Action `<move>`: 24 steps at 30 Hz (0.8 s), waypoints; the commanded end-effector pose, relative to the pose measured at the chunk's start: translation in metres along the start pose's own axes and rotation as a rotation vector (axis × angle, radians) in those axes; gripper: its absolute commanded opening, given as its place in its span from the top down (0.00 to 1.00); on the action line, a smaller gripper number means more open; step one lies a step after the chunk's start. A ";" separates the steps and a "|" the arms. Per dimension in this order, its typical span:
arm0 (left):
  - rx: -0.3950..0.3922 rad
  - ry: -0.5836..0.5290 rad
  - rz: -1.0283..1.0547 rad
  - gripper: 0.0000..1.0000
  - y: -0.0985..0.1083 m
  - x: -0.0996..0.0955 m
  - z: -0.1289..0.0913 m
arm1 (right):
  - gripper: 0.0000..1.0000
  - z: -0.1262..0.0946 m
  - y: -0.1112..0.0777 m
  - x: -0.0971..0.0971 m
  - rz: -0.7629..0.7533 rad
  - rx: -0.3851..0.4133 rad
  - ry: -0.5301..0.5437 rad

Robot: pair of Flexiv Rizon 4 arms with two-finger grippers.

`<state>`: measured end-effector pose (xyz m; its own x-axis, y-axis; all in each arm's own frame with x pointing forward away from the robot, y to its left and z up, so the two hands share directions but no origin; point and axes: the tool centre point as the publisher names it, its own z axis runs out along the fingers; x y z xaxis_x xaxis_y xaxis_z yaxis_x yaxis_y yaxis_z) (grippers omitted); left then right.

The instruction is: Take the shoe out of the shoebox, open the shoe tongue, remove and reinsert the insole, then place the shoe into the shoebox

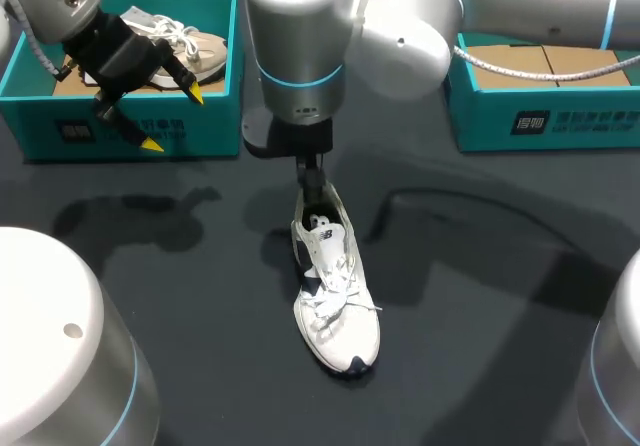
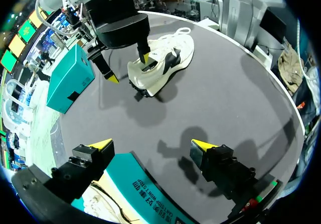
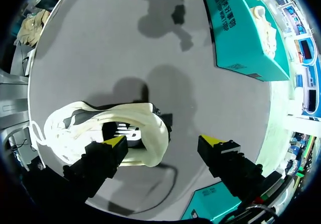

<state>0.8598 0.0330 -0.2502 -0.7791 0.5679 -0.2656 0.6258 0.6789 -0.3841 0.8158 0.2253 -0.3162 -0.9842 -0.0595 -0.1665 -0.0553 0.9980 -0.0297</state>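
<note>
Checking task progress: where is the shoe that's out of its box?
Head view: the shoe lies at the table centre, outside both shoeboxes, right gripper straddling its heel.

Surface: a dark grey matte table top (image 1: 500, 296), curved along its outer edge in the wrist views. At its far left stands an open-topped teal cardboard box (image 1: 60, 131) with dark print on its front wall and a brown floor. Inside lies a beige sneaker with white laces (image 1: 205, 54), near the box's right wall.
</note>
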 end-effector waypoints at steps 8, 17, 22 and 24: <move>-0.003 0.001 0.001 0.00 0.000 0.000 0.000 | 0.21 0.028 -0.004 -0.005 -0.016 -0.018 0.028; -0.003 0.001 0.001 0.00 0.000 0.000 0.000 | 0.31 0.053 -0.005 -0.005 -0.034 -0.040 0.071; -0.003 0.001 0.001 0.00 0.000 0.000 0.000 | 0.38 0.061 -0.004 -0.003 -0.040 -0.041 0.090; -0.003 0.001 0.001 0.00 0.000 0.000 0.000 | 0.40 0.062 -0.004 -0.002 -0.041 -0.043 0.093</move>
<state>0.8598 0.0330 -0.2502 -0.7791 0.5679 -0.2655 0.6258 0.6789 -0.3841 0.8265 0.2177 -0.3727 -0.9921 -0.0990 -0.0776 -0.0999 0.9950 0.0073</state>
